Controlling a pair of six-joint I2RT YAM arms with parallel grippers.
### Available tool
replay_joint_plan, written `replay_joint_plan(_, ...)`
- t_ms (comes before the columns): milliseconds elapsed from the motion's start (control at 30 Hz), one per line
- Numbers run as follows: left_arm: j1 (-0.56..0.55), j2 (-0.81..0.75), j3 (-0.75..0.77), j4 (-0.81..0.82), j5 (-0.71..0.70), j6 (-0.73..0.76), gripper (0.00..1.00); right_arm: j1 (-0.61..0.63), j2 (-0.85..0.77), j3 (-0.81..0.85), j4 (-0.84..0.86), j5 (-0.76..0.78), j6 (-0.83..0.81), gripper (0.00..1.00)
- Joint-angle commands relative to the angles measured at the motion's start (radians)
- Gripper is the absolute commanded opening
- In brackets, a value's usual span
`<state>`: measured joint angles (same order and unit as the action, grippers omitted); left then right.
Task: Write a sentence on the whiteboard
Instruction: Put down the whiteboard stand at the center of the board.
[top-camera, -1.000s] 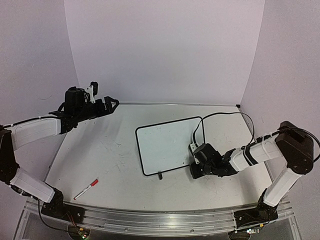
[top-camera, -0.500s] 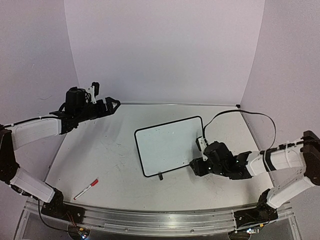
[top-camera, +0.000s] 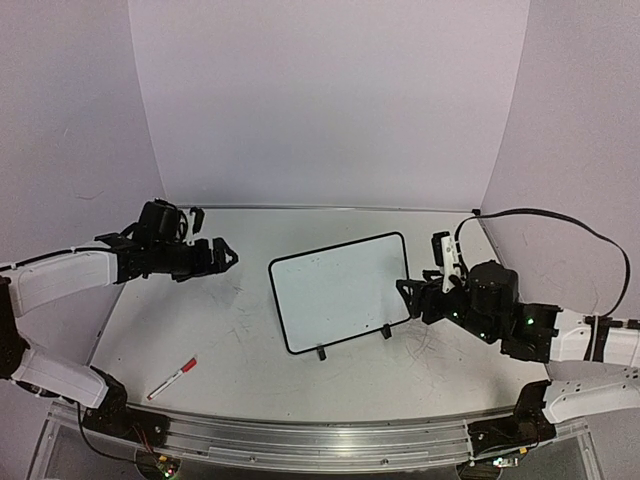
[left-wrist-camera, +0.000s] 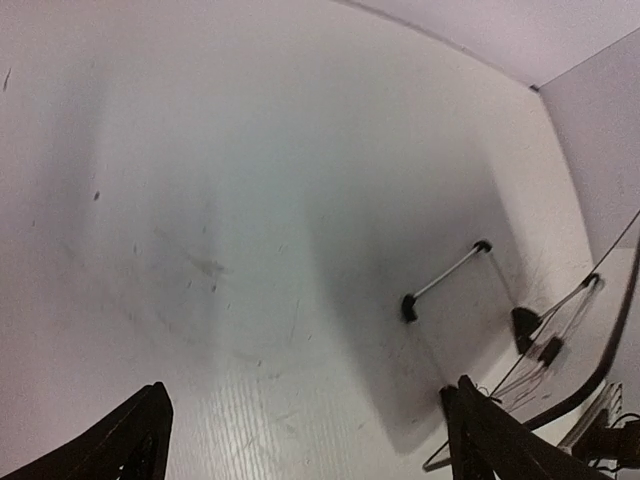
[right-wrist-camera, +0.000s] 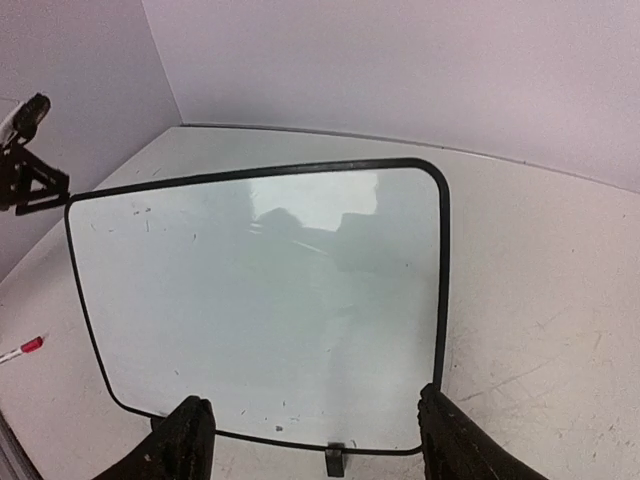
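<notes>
In the top view, the whiteboard (top-camera: 340, 292) stands upright on the table (top-camera: 230, 330) directly ahead of your right gripper (top-camera: 408, 297). Its long axis runs away from those fingertips toward your left arm, slanting a little nearer to the arm bases as it goes. The board's short edge sits just beside the right fingertips; I cannot tell whether they touch. Your left gripper (top-camera: 226, 258) hangs well apart from the board's other short edge with its fingers spread wide around nothing, and a red-capped marker (top-camera: 172, 378) lies on the table near that arm's base. In the left wrist view, your left gripper (left-wrist-camera: 310, 440) frames only scratched tabletop, and the board is seen from its side at the right. In the right wrist view, your right gripper (right-wrist-camera: 315, 440) has its fingers (right-wrist-camera: 185, 445) well parted and empty. The whiteboard (right-wrist-camera: 260, 290) fills the space ahead, and a black foot (right-wrist-camera: 337, 462) on its closest long edge sits between them.
</notes>
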<state>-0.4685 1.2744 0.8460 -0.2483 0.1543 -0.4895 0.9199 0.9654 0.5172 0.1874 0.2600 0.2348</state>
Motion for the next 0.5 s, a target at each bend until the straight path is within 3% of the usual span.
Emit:
replay_joint_plan(0, -0.120, 0.009, 0.064, -0.393, -0.250, -0.098, 0.97, 0.004, 0.057, 0.069, 0.069, 0.035, -0.098, 0.72)
replay_joint_plan(167, -0.171, 0.087, 0.080, -0.667, -0.357, -0.232, 0.97, 0.001, 0.093, 0.089, 0.118, -0.032, -0.140, 0.73)
replay_joint_plan(467, -0.181, 0.031, -0.085, -0.736, -0.213, -0.322, 0.99, 0.000, 0.033, 0.033, 0.151, -0.061, -0.162, 0.73)
